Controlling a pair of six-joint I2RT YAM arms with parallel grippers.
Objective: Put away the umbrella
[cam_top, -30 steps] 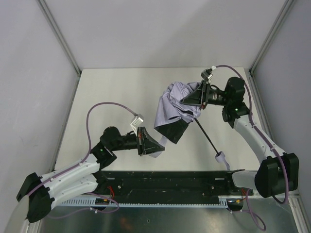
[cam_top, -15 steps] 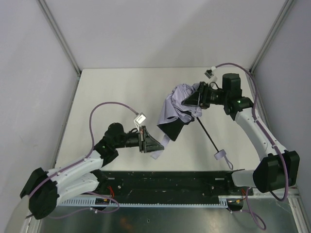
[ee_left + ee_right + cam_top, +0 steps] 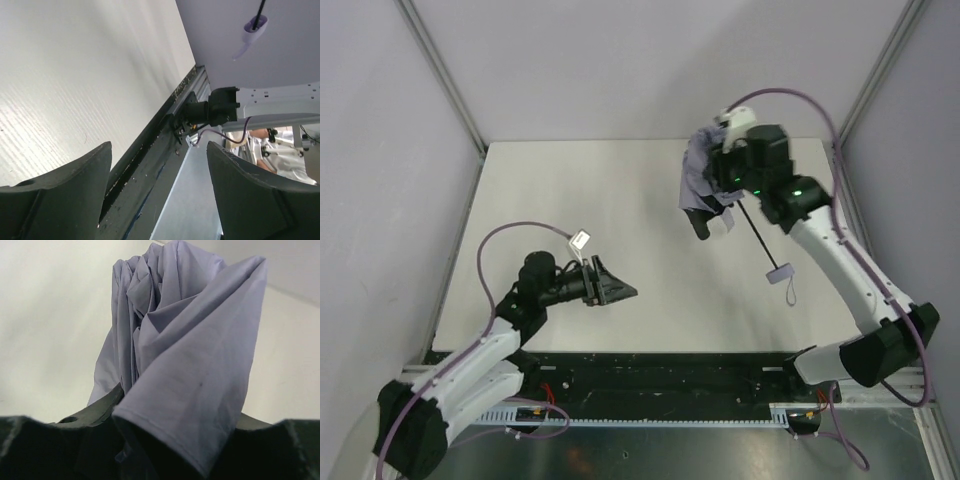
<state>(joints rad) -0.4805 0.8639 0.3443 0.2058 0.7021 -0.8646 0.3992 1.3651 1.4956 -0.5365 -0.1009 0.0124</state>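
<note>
Currently mid-collapse, by my reading. Compact lavender-grey folding umbrella (image 3: pixel 703 178) hangs above the white table (image 3: pixel 570 200) at about 1 o'clock, canopy bunched, not wrapped. Thin black telescopic shaft (image 3: pixel 757 232) slants toward 5 o'clock, extended. Small lavender handle (image 3: pixel 779 272) with wrist loop dangles at its end and looks clear of the surface.

Step in hand, how to do it well (my judgement): bring the free gripper to the handle or lower shaft and take it squarely. Push along the shaft's own line so it telescopes rather than bends. A hold on cloth alone may slip, so watch the canopy.

Right gripper (image 3: pixel 170 440): fingers closed partway on a thick wad of canopy fabric, the only hold on the umbrella.

Left gripper (image 3: pixel 159 155): jaws spread wide, nothing between them, touching nothing. Sits low near 7 o'clock, pointing toward 3 o'clock, well apart from the umbrella.
</note>
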